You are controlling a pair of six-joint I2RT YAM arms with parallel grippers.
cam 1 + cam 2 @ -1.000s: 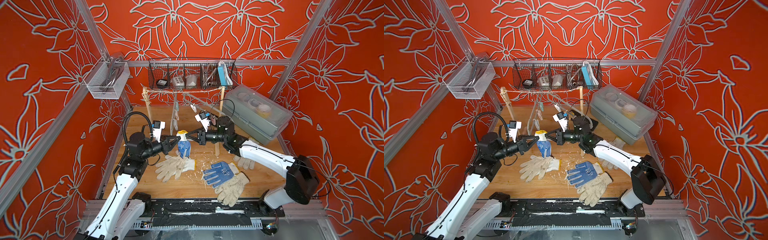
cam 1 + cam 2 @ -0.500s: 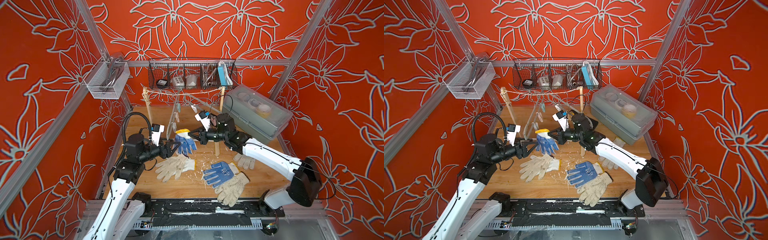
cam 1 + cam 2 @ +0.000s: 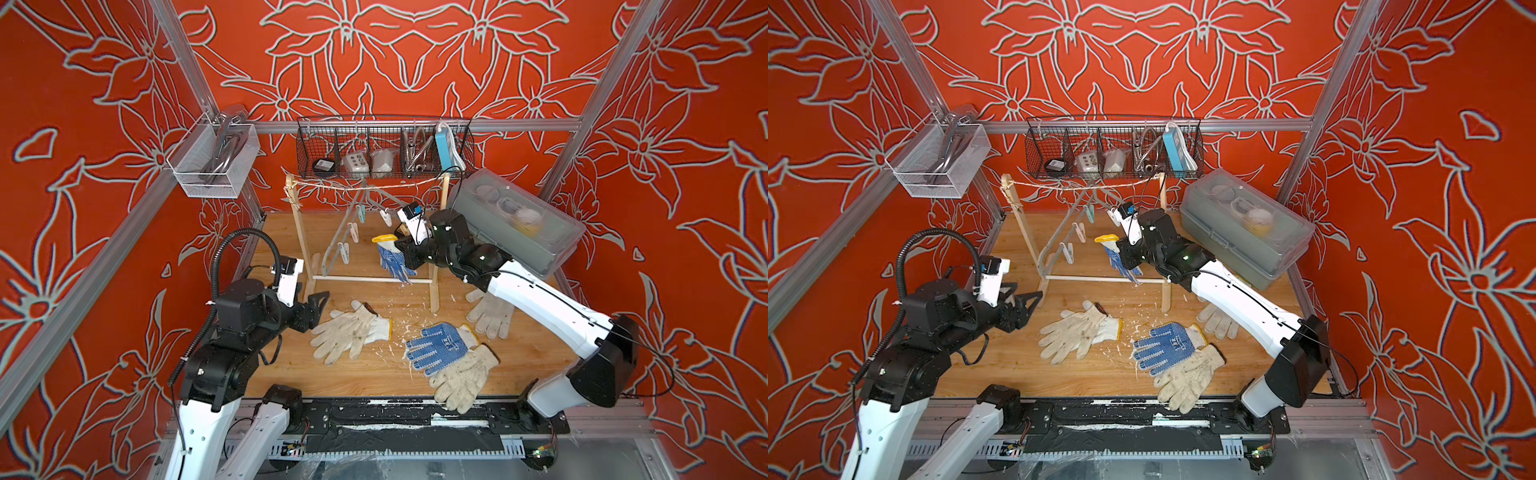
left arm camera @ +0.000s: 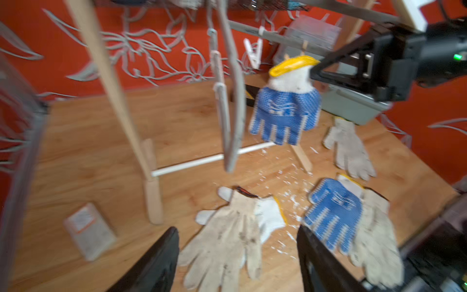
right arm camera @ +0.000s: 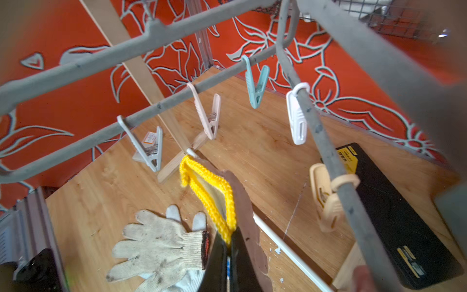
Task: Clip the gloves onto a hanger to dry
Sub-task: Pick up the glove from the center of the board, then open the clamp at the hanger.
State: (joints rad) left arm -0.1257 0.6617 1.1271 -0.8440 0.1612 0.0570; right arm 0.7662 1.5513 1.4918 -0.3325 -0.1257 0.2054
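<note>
Blue-dotted knit glove with yellow cuff [image 3: 392, 261]: hangs just beside the grey plastic clip hanger [image 5: 75, 66], long axis vertical, cuff up, glove fingers pointing down, cuff pinched in the clenched right gripper [image 3: 400, 246]. Left gripper [image 3: 312, 304]: jaws spread, empty, well apart from the hanger.

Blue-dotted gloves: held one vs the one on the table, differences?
The hanging blue-dotted knit glove dangles fingers-down; the tabletop blue-dotted knit glove lies flat, dots up. The right gripper pinches the hanging glove's yellow cuff; nothing grips the tabletop glove. Both share blue dots, yellow cuffs.
</note>
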